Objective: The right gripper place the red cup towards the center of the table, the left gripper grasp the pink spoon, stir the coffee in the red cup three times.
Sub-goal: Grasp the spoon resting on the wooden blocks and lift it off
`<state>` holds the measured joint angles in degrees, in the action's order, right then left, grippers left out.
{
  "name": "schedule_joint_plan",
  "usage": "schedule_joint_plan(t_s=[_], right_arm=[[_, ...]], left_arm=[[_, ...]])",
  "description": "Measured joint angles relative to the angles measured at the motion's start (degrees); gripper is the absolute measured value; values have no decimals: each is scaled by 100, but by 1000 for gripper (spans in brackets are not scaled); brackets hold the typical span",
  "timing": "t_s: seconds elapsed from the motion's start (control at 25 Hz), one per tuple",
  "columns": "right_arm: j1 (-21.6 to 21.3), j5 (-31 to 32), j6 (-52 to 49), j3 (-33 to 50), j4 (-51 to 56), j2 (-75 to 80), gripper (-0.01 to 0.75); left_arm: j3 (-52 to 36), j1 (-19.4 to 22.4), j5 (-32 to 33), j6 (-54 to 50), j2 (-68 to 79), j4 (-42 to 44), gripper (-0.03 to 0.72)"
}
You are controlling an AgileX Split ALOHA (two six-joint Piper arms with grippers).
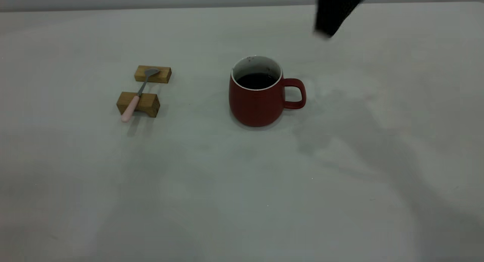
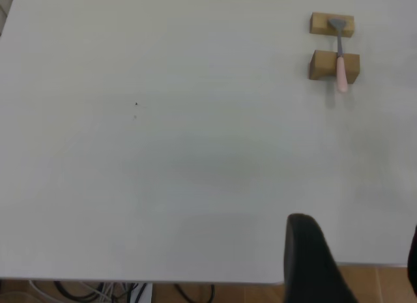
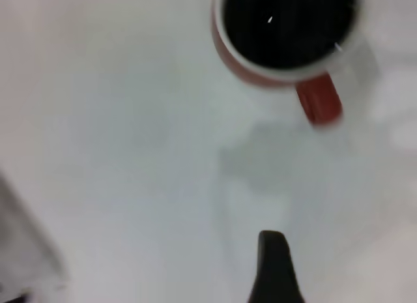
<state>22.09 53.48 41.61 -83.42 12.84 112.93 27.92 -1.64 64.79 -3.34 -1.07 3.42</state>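
Pale grey-white table (image 1: 242,201) fills almost everything you see, with a strip of lighter wall along its far edge.

Near the middle of the table stands the red cup (image 1: 257,99), upright, its loop handle (image 1: 295,93) turned toward the table's right edge. Its white inside holds the coffee (image 1: 257,80), a flat dark surface sitting below the rim. Nothing touches the cup.

Well apart from it, toward the table's left edge, two small wooden blocks (image 1: 143,90) lie one behind the other with a gap between them. The pink spoon (image 1: 137,95) bridges them: its grey bowl rests on the farther block, its pale pink handle lies across the nearer block and sticks out past it toward the near edge.

Your right gripper (image 1: 332,12) appears as a blurred black shape above the far edge of the table, behind and to the right of the cup, well clear of it. From its wrist camera you look down on the cup and coffee, with one dark finger (image 3: 273,267) in sight; its fingers are open.

Your left gripper (image 2: 352,264) hangs over the table edge, far from the spoon and blocks. One dark finger (image 2: 309,257) and a sliver of the other show, spread wide apart, holding nothing.
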Motion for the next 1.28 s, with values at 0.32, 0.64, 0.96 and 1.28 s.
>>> schedule_joint_plan(t_s=[0.32, 0.64, 0.96, 1.28], right_arm=[[-135, 1615, -2495, 0, -719, -1876, 592], [-135, 1681, -2325, 512, -1026, -3431, 592], [-135, 1743, -2955, 2424, -1123, -5881, 592], [-530, 1743, -4227, 3915, -1284, -8266, 592]], left_arm=[[0, 0, 0, 0, 0, 0, 438], [0, 0, 0, 0, 0, 0, 438], [0, 0, 0, 0, 0, 0, 438], [0, 0, 0, 0, 0, 0, 438]])
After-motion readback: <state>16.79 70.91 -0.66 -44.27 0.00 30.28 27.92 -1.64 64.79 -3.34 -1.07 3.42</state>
